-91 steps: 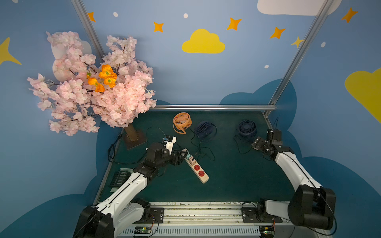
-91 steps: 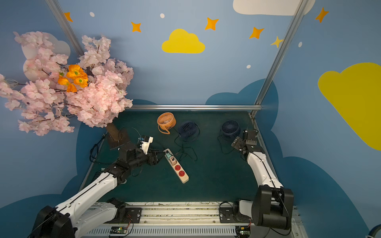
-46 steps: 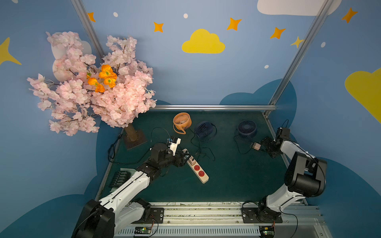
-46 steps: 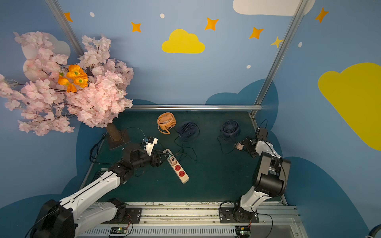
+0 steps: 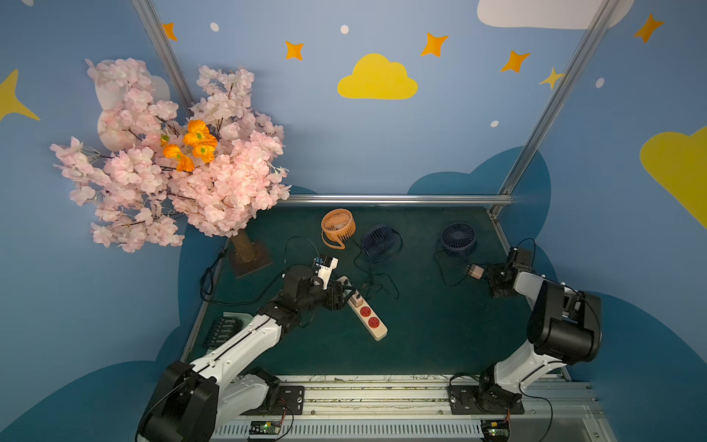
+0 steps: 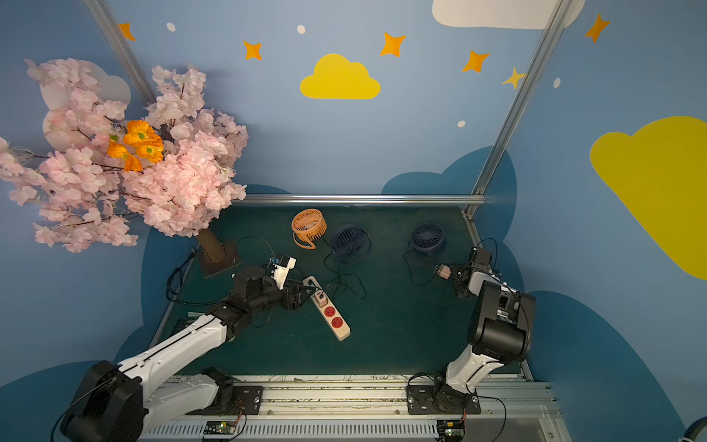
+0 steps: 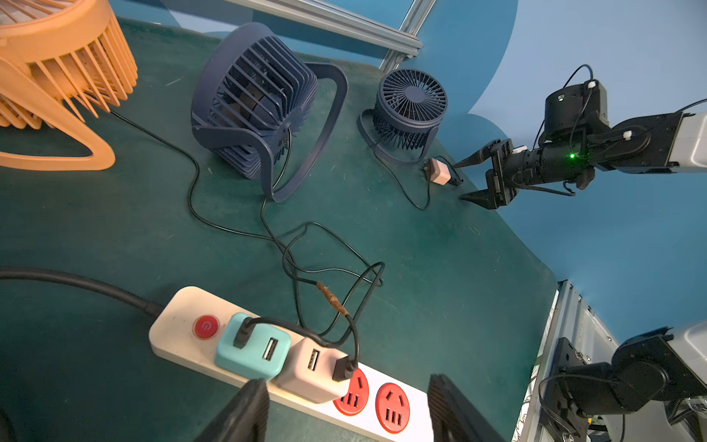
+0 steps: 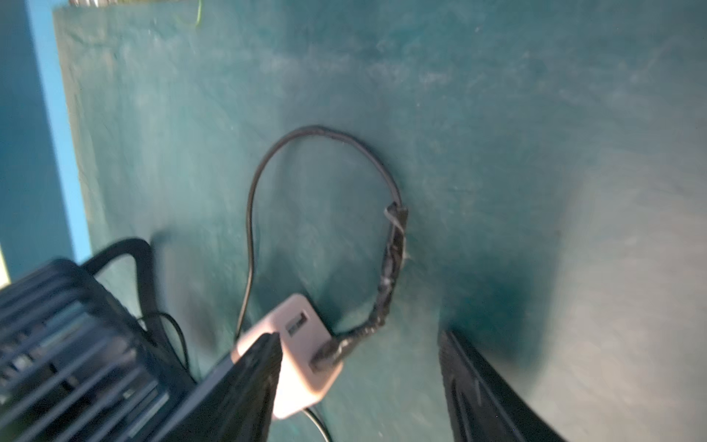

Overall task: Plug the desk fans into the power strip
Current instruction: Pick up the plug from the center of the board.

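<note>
Power strip (image 5: 368, 314) lies mid-mat, two adapters plugged at cord end. Left gripper (image 7: 346, 411) spread, straddling strip. Right gripper (image 7: 468, 180) spread beside pink adapter (image 7: 438, 172), near right-hand navy fan (image 5: 458, 238).

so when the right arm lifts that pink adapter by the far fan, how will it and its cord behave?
The pink adapter looks like a small rigid cube, probably light and easy to pinch. Its smooth faces may slip between the right gripper fingers. The thin black cord lies in a slack loop, so it will likely trail floppily and could tug the navy fan.
</note>
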Controlling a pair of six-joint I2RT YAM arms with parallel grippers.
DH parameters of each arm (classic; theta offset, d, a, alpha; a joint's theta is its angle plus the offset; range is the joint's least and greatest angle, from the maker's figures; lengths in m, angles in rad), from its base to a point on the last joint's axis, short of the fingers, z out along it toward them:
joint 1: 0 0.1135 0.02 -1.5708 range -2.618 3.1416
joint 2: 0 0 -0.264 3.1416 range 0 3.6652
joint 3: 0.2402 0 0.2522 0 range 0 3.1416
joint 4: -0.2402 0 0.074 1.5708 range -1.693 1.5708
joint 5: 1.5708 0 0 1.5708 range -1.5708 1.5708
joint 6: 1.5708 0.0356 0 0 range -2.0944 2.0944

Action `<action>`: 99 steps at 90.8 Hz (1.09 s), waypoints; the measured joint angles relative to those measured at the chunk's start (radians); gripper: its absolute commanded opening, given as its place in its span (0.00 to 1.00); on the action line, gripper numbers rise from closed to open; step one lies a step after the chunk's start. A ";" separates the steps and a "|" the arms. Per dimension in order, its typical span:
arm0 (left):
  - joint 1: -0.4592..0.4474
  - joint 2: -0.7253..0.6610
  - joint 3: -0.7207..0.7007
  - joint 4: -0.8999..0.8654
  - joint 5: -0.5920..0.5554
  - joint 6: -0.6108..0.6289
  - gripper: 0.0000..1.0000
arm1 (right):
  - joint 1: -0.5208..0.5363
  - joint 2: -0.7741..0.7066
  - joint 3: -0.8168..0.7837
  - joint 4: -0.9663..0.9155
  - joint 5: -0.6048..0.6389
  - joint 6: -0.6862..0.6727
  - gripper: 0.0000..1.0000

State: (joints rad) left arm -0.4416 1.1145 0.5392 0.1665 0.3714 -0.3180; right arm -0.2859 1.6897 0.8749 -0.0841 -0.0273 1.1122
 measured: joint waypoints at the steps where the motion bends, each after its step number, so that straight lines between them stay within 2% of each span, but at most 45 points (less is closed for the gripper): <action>1: 0.000 0.000 0.000 0.000 0.000 0.000 0.70 | 0.000 0.000 0.000 0.004 0.000 0.002 0.66; 23: 0.000 0.000 0.000 0.000 -0.005 0.004 0.70 | 0.000 0.042 -0.002 0.090 -0.001 0.079 0.41; 35: 0.000 0.000 0.000 0.000 -0.007 0.005 0.70 | 0.000 0.069 -0.002 0.121 -0.004 0.096 0.18; 42: -0.003 -0.002 0.000 0.000 -0.010 0.005 0.71 | -0.001 0.085 -0.002 0.152 -0.015 0.103 0.00; 66: -0.012 -0.002 0.000 -0.001 -0.016 0.004 0.71 | -0.004 0.064 -0.016 0.160 -0.045 0.023 0.00; 75: -0.027 -0.002 0.004 -0.002 -0.019 0.003 0.71 | 0.003 -0.045 -0.021 0.047 -0.008 -0.074 0.00; 87: -0.067 0.002 0.038 -0.004 -0.021 0.003 0.71 | 0.043 -0.261 -0.004 -0.126 0.127 -0.230 0.00; 99: -0.116 0.031 0.099 0.010 -0.017 0.000 0.71 | 0.127 -0.431 0.033 -0.277 0.258 -0.380 0.00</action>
State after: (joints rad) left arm -0.5571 1.1454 0.6384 0.1761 0.3546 -0.3183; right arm -0.1589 1.2587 0.9077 -0.3611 0.2306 0.7319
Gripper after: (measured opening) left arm 0.709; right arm 0.060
